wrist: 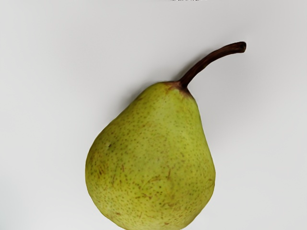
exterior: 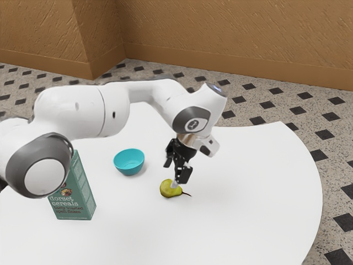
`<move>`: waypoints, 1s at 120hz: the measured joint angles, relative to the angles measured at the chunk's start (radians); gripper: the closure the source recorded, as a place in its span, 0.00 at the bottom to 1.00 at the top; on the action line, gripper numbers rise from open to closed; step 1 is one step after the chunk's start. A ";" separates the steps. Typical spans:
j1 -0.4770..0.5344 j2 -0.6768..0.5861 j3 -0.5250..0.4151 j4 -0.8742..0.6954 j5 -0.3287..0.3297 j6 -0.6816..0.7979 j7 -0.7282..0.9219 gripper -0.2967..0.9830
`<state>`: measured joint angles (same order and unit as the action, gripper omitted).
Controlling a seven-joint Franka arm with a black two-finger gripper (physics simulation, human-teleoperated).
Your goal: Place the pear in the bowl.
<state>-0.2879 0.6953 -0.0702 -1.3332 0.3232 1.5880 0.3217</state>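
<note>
- The jaws are spread apart, with a gap between them, and they are not pinching anything.
- The pear (wrist: 151, 163) lies on its side on the tabletop (exterior: 248, 204), just under the jaws. I can't tell if a jaw tip touches it.
- The bowl (exterior: 129, 164) is off to one side of the jaws, near the pear but apart from it. The box (exterior: 74, 193) is farther from the jaws than the bowl is.
- The pear looks firm and not very heavy, so the jaws should lift it without much trouble.
- It has round sides and smooth skin, so it may roll or slip if just one jaw bumps it.
- The best place to hold is the round belly (wrist: 151, 175), a bit toward the neck (wrist: 175, 105), with one jaw on each side.
- The neck gets thin, so a grip too far up there may slide off and let the fat part swing down.
- The stem (wrist: 211, 60) is thin and bent and might snap, so the jaws should leave it alone.
- A soft, steady squeeze is best, because a hard one could bruise the pear.
- Next, the jaws should go down around it, close, and lift it straight up.
</note>
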 joint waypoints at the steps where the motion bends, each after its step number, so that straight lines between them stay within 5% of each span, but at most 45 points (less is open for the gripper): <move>1: 0.000 0.003 0.000 0.000 0.001 0.002 0.004 0.23; 120: -0.013 0.120 0.027 -0.009 0.014 0.049 0.228 0.26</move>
<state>-0.3005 0.8148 -0.0428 -1.3424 0.3369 1.6372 0.5494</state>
